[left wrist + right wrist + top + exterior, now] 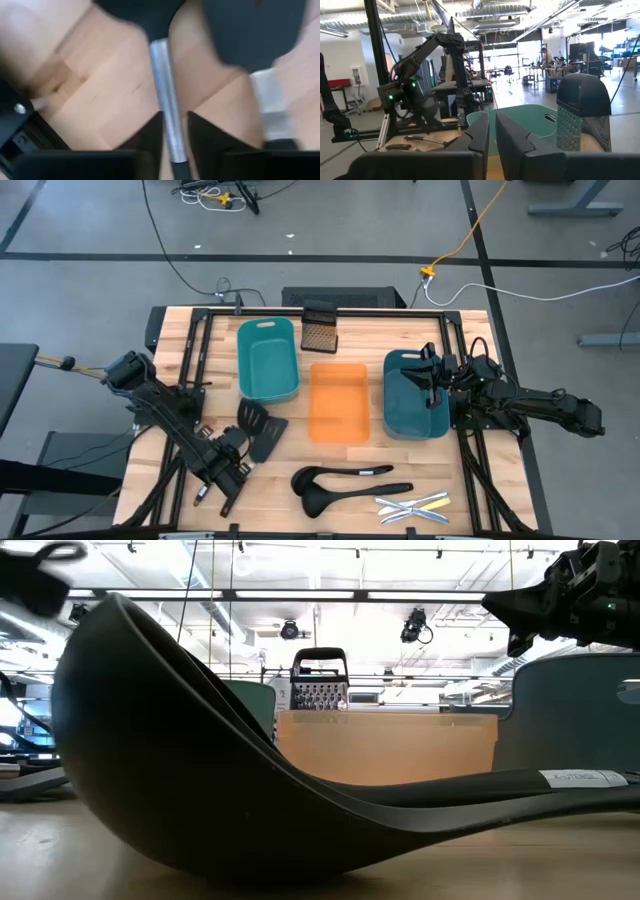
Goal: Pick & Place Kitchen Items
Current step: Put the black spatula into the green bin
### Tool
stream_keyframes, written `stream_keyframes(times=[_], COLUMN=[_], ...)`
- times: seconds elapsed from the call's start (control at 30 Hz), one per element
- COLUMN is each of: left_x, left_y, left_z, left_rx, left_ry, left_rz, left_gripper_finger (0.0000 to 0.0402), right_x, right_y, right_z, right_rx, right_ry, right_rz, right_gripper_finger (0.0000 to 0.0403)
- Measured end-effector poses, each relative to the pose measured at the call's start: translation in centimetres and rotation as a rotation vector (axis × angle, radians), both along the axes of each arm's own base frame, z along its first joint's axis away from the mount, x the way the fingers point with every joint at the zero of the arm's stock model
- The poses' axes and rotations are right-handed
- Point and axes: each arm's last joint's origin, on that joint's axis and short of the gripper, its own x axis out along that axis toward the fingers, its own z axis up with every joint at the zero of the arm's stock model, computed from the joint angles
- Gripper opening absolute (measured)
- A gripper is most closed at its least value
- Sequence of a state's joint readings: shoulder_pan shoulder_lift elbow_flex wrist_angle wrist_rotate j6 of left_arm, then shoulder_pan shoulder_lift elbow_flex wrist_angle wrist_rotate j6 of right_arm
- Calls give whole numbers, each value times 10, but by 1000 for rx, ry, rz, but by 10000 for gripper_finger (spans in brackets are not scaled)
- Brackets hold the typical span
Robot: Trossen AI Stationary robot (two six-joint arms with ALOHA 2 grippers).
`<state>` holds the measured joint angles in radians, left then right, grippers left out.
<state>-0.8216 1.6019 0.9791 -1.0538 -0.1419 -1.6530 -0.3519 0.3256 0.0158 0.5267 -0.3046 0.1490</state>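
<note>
**Left tool over spatula handle, right arm parked above blue tray**

Left tool is low at the front-left of the worktop, w/ one spatula's metal handle running between its two fingers. Fingers sit slightly apart either side of the handle, just beside it; can't tell if they pinch it or only straddle it. That spatula lies flat on the wood, black head pointing toward the teal tray. The 2nd spatula lies just beside it, heads close together; its handle shows blurred in the left wrist view.

Right tool hangs over the blue tray on the right side, clear of the worktop. Fingers nearly together w/ a thin gap, nothing between them.

Two black ladles lie side by side near the front edge, centre, bowls to the left; one bowl fills the low view. Small silvery and pale-yellow cutlery lies in a loose crossed pile at front right, near the ladle handles.

Orange tray sits btwn the teal and blue ones. Black-handled box grater is at the back, just behind the orange tray.
</note>
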Motion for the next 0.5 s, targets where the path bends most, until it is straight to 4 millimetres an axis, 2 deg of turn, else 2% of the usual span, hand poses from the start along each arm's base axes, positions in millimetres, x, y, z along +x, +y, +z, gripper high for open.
stream_keyframes(times=[0.13, 0.2, 0.33, 0.5], left_x=[-14, -20, -23, -30], left_y=[-6, -8, -9, -1], left_z=[-9, -7, -4, -25], left_rx=[-69, -56, -57, -51], left_ry=[-64, -96, -118, -103], left_rz=[45, 60, 65, 63], left_gripper_finger=[230, 260, 251, 223], right_x=[0, 0, 0, 0], right_y=[0, 0, 0, 0], right_z=[0, -1, 0, 0], right_rx=[1, 2, 1, 1], right_ry=[2, 5, 5, 4], right_rz=[0, 0, -1, 0], right_gripper_finger=[44, 44, 44, 44])
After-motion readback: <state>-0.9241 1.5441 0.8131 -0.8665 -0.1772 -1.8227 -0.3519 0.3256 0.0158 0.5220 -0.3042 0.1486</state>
